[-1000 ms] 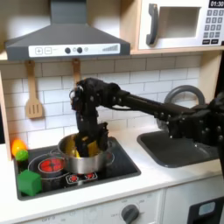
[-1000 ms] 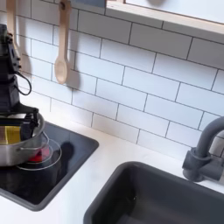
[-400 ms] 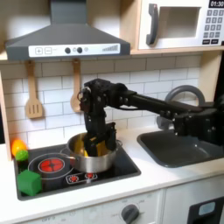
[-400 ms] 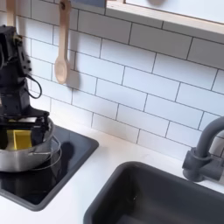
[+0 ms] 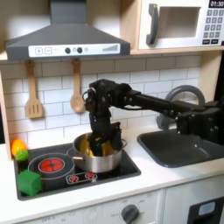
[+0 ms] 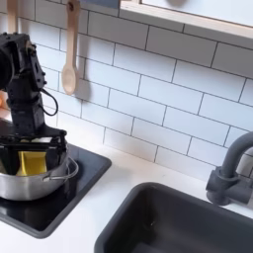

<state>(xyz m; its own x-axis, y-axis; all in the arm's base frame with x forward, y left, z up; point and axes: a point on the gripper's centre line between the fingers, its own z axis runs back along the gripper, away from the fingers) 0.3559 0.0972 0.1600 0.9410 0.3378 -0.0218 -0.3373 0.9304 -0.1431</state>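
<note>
The stove (image 5: 122,168) carried the pot (image 5: 98,155), standing on its right half in the first exterior view. The gripper (image 6: 33,140) sat low at the pot's rim, wide open; a yellow item (image 6: 31,163) lay inside. A careless move could tip the pot.
</note>
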